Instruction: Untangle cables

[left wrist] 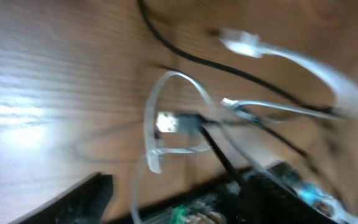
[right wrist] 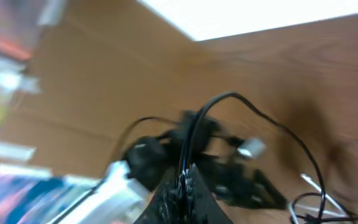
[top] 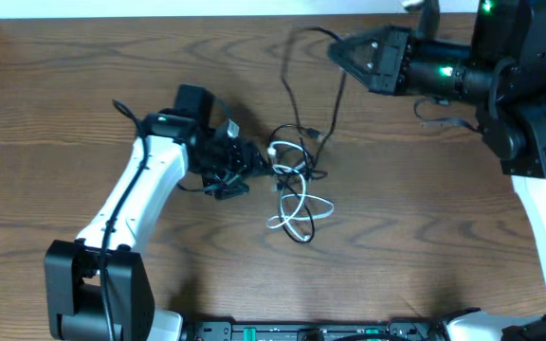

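Note:
The cables hang knotted above mid-table: a white cable (top: pixel 294 206) in loops with black cables (top: pixel 303 170) crossing it. My left gripper (top: pixel 262 171) is low at the knot's left side and open. In the left wrist view a white cable (left wrist: pixel 151 118) loops between the dark fingers (left wrist: pixel 79 199) and a silver plug (left wrist: pixel 166 122) lies ahead. My right gripper (top: pixel 334 52) hovers at the back right, shut on a black cable (top: pixel 289 90) that hangs down into the knot. In the right wrist view that black cable (right wrist: pixel 229 97) rises from the closed gripper (right wrist: pixel 188 171).
The brown wooden table (top: pixel 83 76) ends at its far edge (top: pixel 159 15) just behind the right gripper. The left arm's white link (top: pixel 131 194) slants from the front left. The right arm's body (top: pixel 529 114) fills the back right corner.

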`<state>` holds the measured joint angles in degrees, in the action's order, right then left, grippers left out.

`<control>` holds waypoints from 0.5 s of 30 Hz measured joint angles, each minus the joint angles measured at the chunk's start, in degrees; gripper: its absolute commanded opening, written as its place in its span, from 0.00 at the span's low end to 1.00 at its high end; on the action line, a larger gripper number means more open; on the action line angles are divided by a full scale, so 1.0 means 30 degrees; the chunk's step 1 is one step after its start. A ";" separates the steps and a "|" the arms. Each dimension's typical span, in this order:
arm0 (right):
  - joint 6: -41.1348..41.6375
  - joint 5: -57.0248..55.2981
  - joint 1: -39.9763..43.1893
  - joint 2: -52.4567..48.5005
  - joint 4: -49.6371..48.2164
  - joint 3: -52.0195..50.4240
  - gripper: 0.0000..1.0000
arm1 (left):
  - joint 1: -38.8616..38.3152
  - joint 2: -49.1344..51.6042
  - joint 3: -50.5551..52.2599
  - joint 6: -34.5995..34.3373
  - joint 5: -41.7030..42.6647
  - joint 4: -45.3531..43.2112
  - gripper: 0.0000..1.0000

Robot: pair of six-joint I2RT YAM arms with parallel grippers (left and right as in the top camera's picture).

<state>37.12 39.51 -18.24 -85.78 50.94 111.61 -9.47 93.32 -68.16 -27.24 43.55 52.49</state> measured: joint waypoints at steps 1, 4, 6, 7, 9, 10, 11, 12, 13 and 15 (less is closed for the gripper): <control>-0.0124 -0.0423 0.0102 -0.0029 0.0408 -0.0015 0.01 | 0.0219 0.0000 0.0000 0.0058 0.0619 -0.0029 0.85; -0.0321 -0.1064 0.0109 -0.0036 0.0685 -0.0058 0.01 | 0.0627 0.0000 0.0000 0.0189 0.2849 -0.0015 0.86; -0.0401 -0.1180 0.0058 -0.0036 0.0678 -0.0058 0.01 | 0.0612 0.0000 0.0000 0.0226 0.4095 -0.0015 0.86; -0.0459 -0.1275 -0.0007 -0.0036 0.0670 -0.0058 0.01 | 0.0583 0.0000 0.0000 0.0233 0.4932 -0.0022 0.86; -0.0423 -0.1231 -0.0146 -0.0036 0.0627 -0.0058 0.01 | 0.0583 0.0000 0.0000 0.0226 0.5960 -0.0015 0.86; -0.0153 -0.1115 -0.0160 -0.0036 0.0495 -0.0058 0.01 | 0.0583 0.0000 0.0000 0.0233 0.6113 -0.0022 0.86; -0.0007 -0.1049 -0.0168 -0.0036 0.0364 -0.0066 0.01 | 0.0568 0.0000 0.0000 0.0233 0.6280 -0.0015 0.86; 0.0401 -0.0845 -0.0197 -0.0036 -0.0168 -0.0073 0.01 | 0.0481 0.0000 0.0000 0.0233 0.6455 -0.0080 0.86; 0.0627 -0.0525 -0.0197 -0.0036 -0.0641 -0.0073 0.01 | 0.0408 0.0000 0.0000 0.0233 0.6506 -0.0175 0.86; 0.0882 0.0219 -0.0197 -0.0036 -0.1326 -0.0073 0.01 | 0.0095 0.0000 0.0000 0.0153 0.6411 -0.0452 0.86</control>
<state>39.77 40.16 -18.83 -85.89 46.96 111.39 -9.19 93.32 -68.16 -26.79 62.78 51.13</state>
